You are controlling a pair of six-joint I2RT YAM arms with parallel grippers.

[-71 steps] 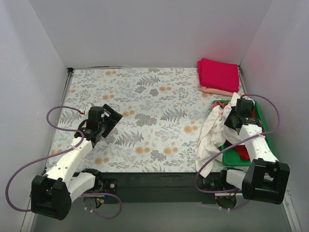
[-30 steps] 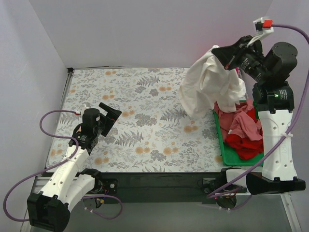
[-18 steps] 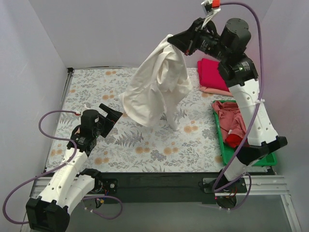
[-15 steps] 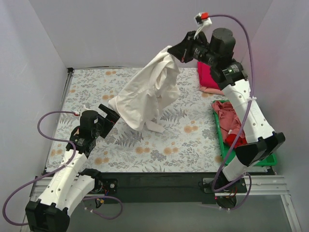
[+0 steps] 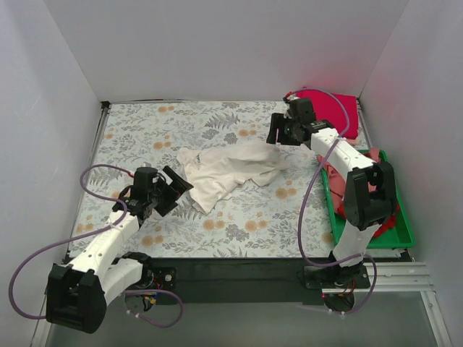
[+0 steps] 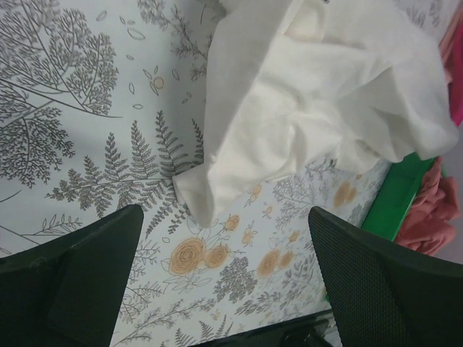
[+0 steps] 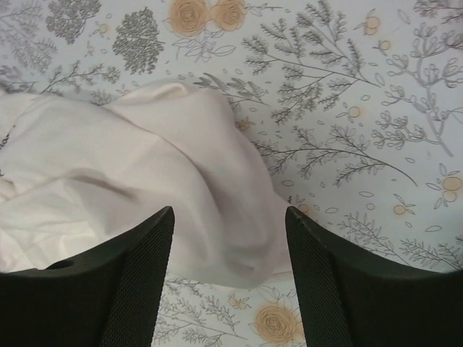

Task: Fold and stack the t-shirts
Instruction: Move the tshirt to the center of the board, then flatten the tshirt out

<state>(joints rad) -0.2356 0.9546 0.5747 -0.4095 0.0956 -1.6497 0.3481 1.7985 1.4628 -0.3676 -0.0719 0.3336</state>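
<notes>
While it lies crumpled and unfolded near the middle of the floral surface (image 5: 145, 130), the cream-white t-shirt (image 5: 231, 168) is gripped by neither arm. Its right edge is overhung by the right claw (image 5: 277, 136), whose fingers are spread wide with nothing pinched. The left claw (image 5: 176, 189), likewise spread and empty, is held just beside the shirt's near-left corner. A folded magenta t-shirt (image 5: 331, 108) is seen at the far right corner, and a dusty-pink t-shirt (image 5: 334, 173) is heaped in the green tray (image 5: 396, 238) along the right edge.
</notes>
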